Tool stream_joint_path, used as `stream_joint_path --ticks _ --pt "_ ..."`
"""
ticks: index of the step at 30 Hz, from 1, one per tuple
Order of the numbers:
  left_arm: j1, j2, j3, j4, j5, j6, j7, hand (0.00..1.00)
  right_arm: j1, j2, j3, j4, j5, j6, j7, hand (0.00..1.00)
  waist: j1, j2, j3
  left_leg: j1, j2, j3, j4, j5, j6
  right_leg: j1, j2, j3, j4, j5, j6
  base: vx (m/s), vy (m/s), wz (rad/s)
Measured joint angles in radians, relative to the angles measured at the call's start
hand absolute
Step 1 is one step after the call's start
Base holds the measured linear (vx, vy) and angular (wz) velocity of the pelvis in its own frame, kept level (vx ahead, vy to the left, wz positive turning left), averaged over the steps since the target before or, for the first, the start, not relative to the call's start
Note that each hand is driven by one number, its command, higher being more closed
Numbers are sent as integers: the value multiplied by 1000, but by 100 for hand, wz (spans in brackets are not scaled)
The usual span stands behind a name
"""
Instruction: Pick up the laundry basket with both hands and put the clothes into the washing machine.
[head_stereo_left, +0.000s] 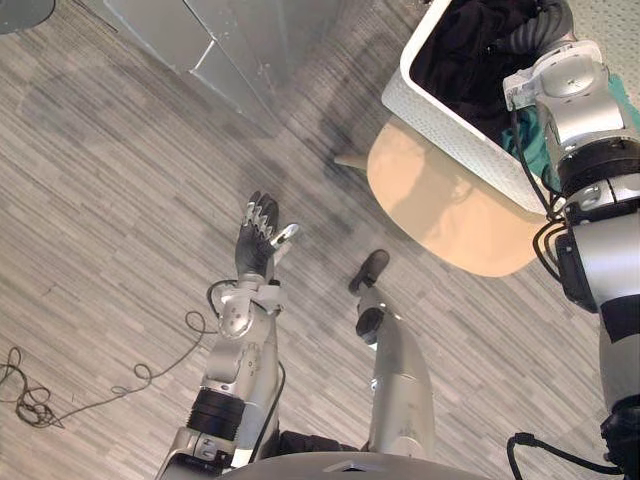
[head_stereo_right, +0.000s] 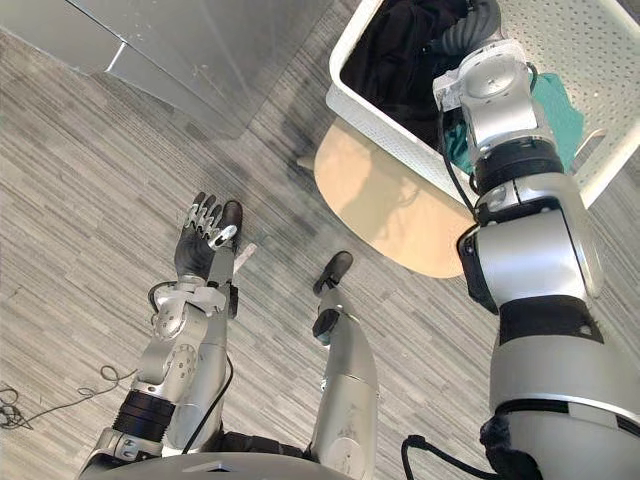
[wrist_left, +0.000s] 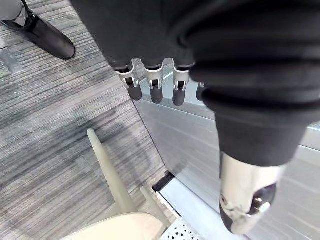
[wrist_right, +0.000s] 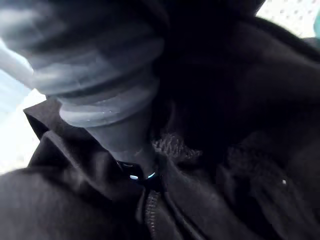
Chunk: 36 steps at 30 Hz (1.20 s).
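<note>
One stool (head_stereo_left: 450, 210) under laundry basket (head_stereo_left: 450, 125)

Left arm (head_stereo_left: 235, 370) bent at the elbow, forearm reaching forward. Left hand (head_stereo_left: 258, 232) held up in the air, fingers (wrist_left: 156, 90) straight and side by side, thumb (wrist_left: 247, 200) set apart, holding nothing. Right arm (head_stereo_right: 530, 250) stretched forward, nearly straight. Right hand (wrist_right: 115, 120) mostly hidden past its ribbed wrist cover; state unreadable.

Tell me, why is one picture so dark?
Right wrist view: the right hand sits deep among black clothes, so dark cloth swallows the light. Left eye view: a soft shadow lies on the tan stool, beneath the white basket.
</note>
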Motion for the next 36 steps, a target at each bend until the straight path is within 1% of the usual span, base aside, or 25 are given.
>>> stream_joint_path --ticks 4,7,10,13,16,19,21,24,26,27,28,29,30,31,32,33,34,36 --pt "-2 0 8 1 0 -2 8 0 22 7 -103 -68 2 -2 -36 100 -12 0 0 23 18 3 14 -3 -2 27 17 2 -2 7 -9 7 -73 -9" --pt "-4 0 17 5 0 -2 8 0 23 12 -114 -72 2 -2 -57 100 -11 0 0 62 30 16 15 -7 -4 60 30 16 -11 13 -15 13 -90 -14" --pt "-13 0 25 11 0 -5 8 0 23 27 -160 -108 2 -7 -70 100 -15 0 0 106 42 33 12 -9 -4 97 44 29 -29 24 -20 12 -76 -15" --pt "-25 2 22 40 0 -6 8 0 26 28 -202 -132 2 -12 -77 100 -24 0 0 150 42 45 -8 -6 -4 127 46 42 -36 29 -18 24 -64 -6" --pt "-28 27 -7 70 0 -7 7 0 41 29 -276 -216 1 -16 -113 100 -40 0 0 214 33 55 -51 10 -2 170 41 48 -39 30 -15 39 -55 3" --pt "-30 52 -30 86 0 -6 5 0 59 29 -314 -270 0 -32 -143 100 -51 0 0 259 27 58 -75 18 -1 196 36 53 -24 21 -9 30 -58 7" --pt "-29 62 -42 84 1 -6 5 0 106 29 -344 -330 -2 -40 -146 100 -55 -1 0 293 18 60 -81 17 0 216 27 59 -1 3 -6 17 -63 7" --pt "-51 84 -54 83 5 -6 -2 0 181 44 -374 -446 -10 -44 -154 100 -62 -1 -1 339 10 71 -94 16 4 245 23 73 3 -2 -1 4 -39 0" --pt "-64 101 -53 76 15 -6 -3 0 262 63 -392 -560 -17 -54 -161 100 -79 -2 -1 381 5 82 -104 12 10 279 18 80 1 -7 5 9 -14 -2" --pt "-67 108 -56 53 16 -5 -4 0 316 81 -402 -637 -17 -60 -158 100 -88 -4 -3 411 1 94 -111 8 14 303 14 89 -1 -14 15 18 -20 -7" --pt "-67 112 -57 36 21 -5 -5 0 344 95 -412 -674 -17 -64 -155 100 -94 -5 -5 425 -2 98 -112 3 15 313 12 95 -4 -18 19 27 -16 -14" --pt "-69 125 -66 -4 23 -5 -12 0 405 119 -419 -750 -17 -77 -141 100 -103 -8 -17 450 -5 111 -112 -5 16 333 10 105 -10 -19 21 33 -11 -13" --pt "-67 129 -83 -39 25 -4 -19 0 490 137 -420 -822 -18 -89 -122 100 -114 -10 -61 456 -12 120 -118 -9 19 336 4 108 -13 -23 27 48 -16 -11" --pt "-65 128 -94 -52 33 -4 -25 0 539 143 -420 -851 -18 -98 -105 100 -118 -12 -100 452 -15 122 -127 -12 17 328 1 109 -17 -25 30 96 -15 -5" --pt "-63 128 -107 -81 53 -5 -35 0 603 157 -420 -892 -18 -102 -83 100 -126 -15 -142 456 -19 126 -141 -16 13 327 -2 112 -24 -27 33 136 -18 -7" --pt "-70 133 -125 -114 74 -6 -45 0 672 168 -419 -943 -18 -105 -57 100 -136 -22 -178 466 -22 136 -146 -16 16 332 -4 121 -32 -27 36 184 -25 -17" --pt "-90 135 -138 -128 97 -8 -57 0 727 169 -418 -992 -18 -107 -30 100 -139 -28 -189 491 -24 150 -146 -15 16 353 -4 131 -41 -21 35 146 -24 -16" --pt "-118 143 -157 -136 130 -9 -67 0 789 170 -416 -1067 -17 -112 21 100 -158 -31 -197 529 -30 152 -154 -19 18 391 -9 131 -51 -18 37 110 -15 -8"
